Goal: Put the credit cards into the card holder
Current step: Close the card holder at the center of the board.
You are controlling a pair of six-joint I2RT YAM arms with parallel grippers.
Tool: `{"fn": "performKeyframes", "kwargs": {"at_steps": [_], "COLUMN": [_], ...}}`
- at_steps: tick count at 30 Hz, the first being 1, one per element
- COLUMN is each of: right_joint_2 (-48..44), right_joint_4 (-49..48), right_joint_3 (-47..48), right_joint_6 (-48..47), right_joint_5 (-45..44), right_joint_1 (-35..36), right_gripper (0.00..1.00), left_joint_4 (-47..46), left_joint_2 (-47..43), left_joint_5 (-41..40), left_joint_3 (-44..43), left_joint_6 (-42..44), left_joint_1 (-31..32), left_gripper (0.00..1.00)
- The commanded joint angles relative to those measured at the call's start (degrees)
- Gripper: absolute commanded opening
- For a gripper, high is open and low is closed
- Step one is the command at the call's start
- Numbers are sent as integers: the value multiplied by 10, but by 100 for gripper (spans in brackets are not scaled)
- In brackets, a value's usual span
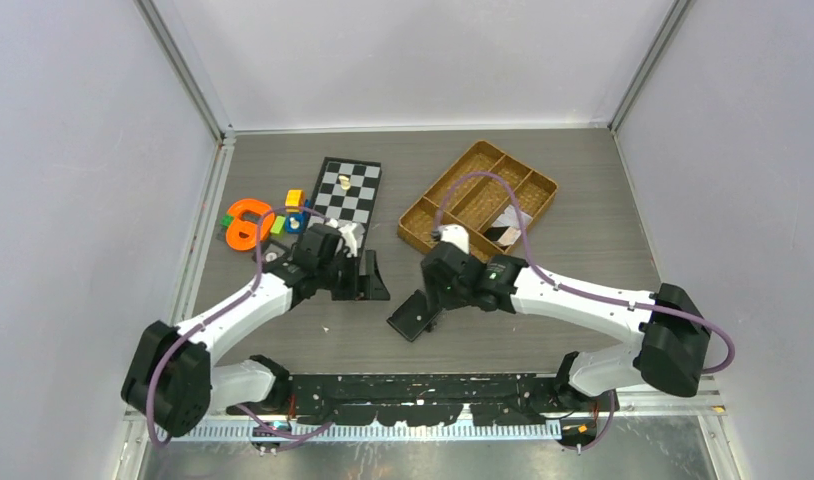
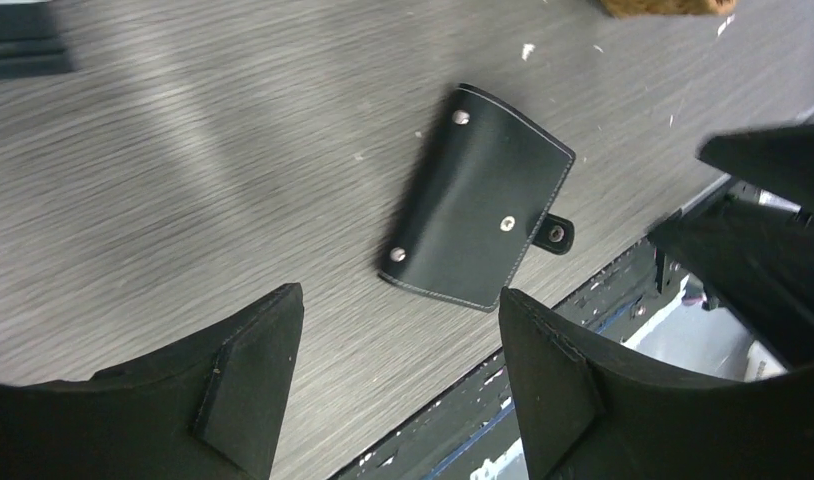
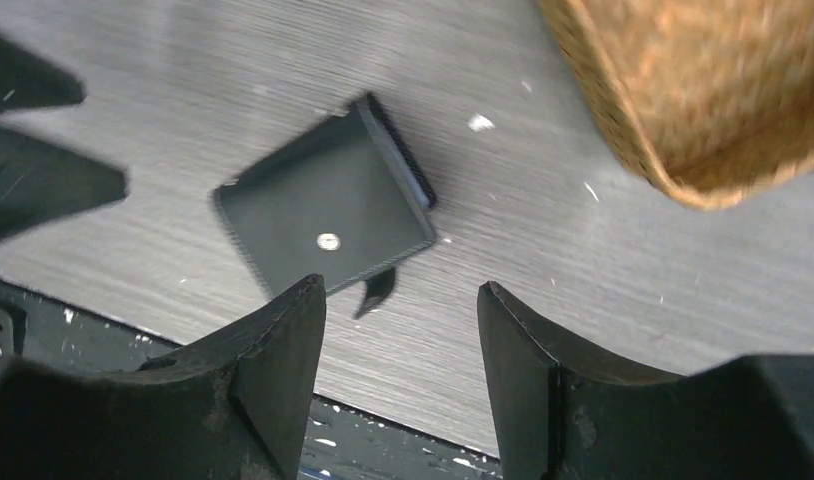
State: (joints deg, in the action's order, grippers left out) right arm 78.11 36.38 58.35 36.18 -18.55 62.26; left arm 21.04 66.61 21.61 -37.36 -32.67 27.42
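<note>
Your right gripper point(image 3: 398, 292), jaws apart and empty, hangs just over the card holder point(image 3: 323, 215) near the table point(image 1: 583, 200)'s near edge. The left gripper point(image 2: 401, 300) is likewise apart.

No text, label or number is legible anywhere.

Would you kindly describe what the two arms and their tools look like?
The left arm and right arm have white link shells, chunky black joint housings and purple cables looping outside. The left tool and right tool each carry two broad, matte black, wedge-shaped fingers with flat inner faces.
</note>
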Motion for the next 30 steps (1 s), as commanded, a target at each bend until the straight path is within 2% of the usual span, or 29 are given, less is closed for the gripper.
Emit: {"fn": "performKeyframes", "kwargs": {"at_steps": [1,10,13,18,22,27,30], "right_joint_2": [-39,-20,-22,-42,-64,-89,-91], "right_joint_4": [-74,-85,-70,-68,-47,-9,-5], "right_joint_3": [-72,-109,-115,-140,-148,-147,-152], "right_joint_6": [159,220,239,256,262,258,259], "right_joint_5": [118,142,126,111,92,70,71], "right_joint_1": [-61,-71,-72,-85,-89,-89,-89], "right_gripper": [62,53,50,51,51,51,50], "left_joint_4": [-94,-115,-126,-178,-167,-93,-65], "left_joint_2": [46,163,189,205,200,184,187], "left_joint_5": [1,-27,-15,5,-37,-135,-165], "left_joint_3": [-9,-43,-43,-36,-41,-63,-74], "left_joint_6": [15,41,28,-28,-63,-79,-85], "left_joint_1": [50,110,120,165,195,224,238], "left_gripper": [73,74,74,73,72,71,70]}}
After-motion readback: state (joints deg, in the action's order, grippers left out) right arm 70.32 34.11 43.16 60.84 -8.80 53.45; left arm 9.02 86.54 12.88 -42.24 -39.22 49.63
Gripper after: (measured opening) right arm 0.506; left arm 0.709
